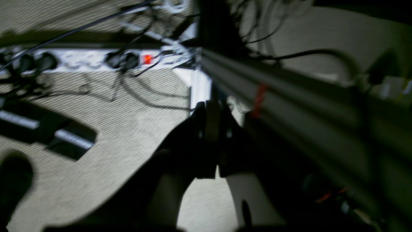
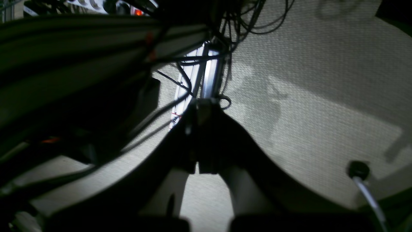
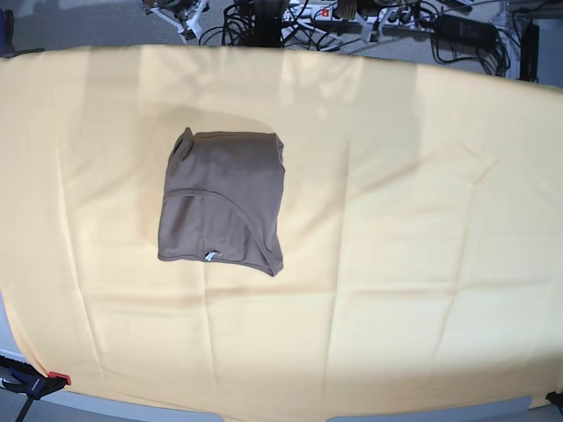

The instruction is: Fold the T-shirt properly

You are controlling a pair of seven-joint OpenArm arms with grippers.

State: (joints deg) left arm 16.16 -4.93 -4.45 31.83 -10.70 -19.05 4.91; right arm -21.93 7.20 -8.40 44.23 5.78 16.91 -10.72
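We see left tool (image 1: 212,129) and right tool (image 2: 201,122) each shut, empty, above carpet (image 2: 322,106); folded T-shirt (image 3: 222,198) on yellow-draped desk (image 3: 422,220).

Desk draped in large pale yellow cloth (image 3: 422,264), creased, brightly lit. Grey woven carpet floor (image 1: 106,138) beneath. White power strip with lit red switch (image 1: 96,59), tangled black cables (image 3: 264,18), aluminium frame rail (image 1: 289,100).
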